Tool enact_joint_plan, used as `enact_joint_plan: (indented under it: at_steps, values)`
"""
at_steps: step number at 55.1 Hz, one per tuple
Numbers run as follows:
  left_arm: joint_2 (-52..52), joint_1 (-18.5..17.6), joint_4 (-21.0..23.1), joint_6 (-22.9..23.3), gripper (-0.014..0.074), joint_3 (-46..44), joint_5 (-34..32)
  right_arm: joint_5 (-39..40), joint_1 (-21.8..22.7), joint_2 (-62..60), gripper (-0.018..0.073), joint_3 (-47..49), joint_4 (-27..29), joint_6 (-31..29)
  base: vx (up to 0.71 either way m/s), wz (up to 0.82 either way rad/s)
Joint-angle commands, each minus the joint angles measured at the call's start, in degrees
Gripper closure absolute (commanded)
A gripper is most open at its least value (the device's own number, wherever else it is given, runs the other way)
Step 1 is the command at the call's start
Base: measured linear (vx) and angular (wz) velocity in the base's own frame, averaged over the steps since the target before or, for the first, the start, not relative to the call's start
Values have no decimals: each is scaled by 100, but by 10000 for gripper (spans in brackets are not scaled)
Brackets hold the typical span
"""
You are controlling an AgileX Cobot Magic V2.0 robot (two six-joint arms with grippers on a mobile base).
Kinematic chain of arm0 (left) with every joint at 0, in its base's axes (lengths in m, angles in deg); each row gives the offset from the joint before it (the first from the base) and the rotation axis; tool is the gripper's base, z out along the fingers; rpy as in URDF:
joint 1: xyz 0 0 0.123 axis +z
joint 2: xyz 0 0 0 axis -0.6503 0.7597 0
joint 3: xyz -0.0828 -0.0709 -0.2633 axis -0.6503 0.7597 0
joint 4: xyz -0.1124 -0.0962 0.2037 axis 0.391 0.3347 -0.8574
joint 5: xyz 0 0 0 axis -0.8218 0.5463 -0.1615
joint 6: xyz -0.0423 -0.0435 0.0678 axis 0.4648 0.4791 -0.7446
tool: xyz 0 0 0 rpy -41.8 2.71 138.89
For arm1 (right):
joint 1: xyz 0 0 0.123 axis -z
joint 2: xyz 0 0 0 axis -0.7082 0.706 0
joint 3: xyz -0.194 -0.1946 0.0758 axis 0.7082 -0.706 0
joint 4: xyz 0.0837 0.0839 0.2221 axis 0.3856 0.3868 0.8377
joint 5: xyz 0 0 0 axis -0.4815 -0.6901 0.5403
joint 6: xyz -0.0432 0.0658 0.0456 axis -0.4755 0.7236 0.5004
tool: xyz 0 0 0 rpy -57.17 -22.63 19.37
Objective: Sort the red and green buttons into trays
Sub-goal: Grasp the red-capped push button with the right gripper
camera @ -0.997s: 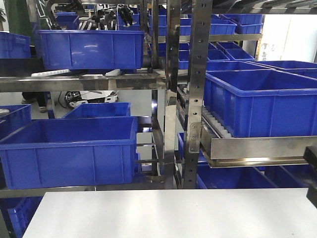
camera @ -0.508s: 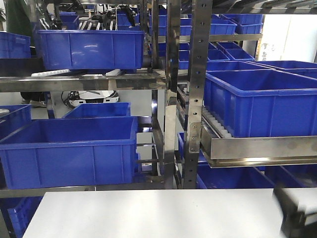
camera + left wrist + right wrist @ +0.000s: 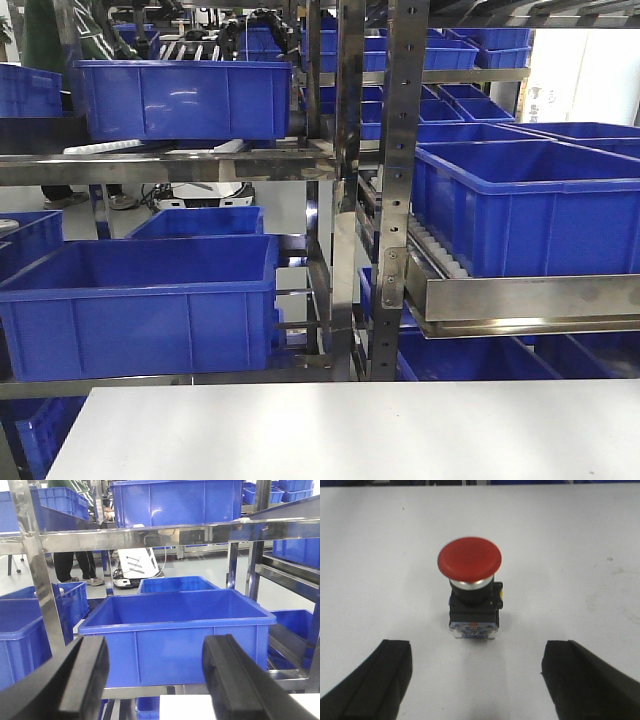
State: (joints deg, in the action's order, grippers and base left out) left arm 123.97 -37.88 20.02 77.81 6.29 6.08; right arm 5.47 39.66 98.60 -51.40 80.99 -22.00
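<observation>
Right claw (image 3: 477,655): two black fingers spread wide, gripping nothing, low over the desk (image 3: 580,540).
Red button (image 3: 470,562): one, centred just beyond that claw on the white matte desk; round smooth domed cap, metal collar, boxy black body.
Left claw (image 3: 157,677): two black fingers wide apart, empty.
Crates (image 3: 140,300): many, blue plastic, rectangular, far.
Rack (image 3: 400,150): perforated shiny steel, bearing the crates.

Front, left-wrist face shelving (image 3: 405,150); right-wrist faces tabletop (image 3: 570,530) closely.
</observation>
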Motion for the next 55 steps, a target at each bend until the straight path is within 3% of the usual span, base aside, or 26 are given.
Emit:
enact_joint_plan:
  at_steps: [1,19,23,32,46,51,55]
  values:
    - [6,15,7,59,62,-196,-409,1223,39,154,-23,316,-100,-59,0,0]
    - [6,15,7,54,62,-196,-408,1223,39,1064,5,1595,-182,-59,0,0]
    - [6,15,7,54,62,-196,-402,1223,39,1166,110,1714,-348,-59,0,0]
    - [6,15,7,59,62,-196,-276,1223,39,1175,570,1682,-463,-59,0,0]
    - [239,-207,7,59,62,173,355,1223,39,1167,570,1632,-508,-39,0,0]
    - [489,-394,11,59,62,644,146,1223,39,1167,568,1632,-508,-39,0,0]
    - [801,-535,-1,44,62,1097,-620,1223,39,1167,566,1632,-508,-39,0,0]
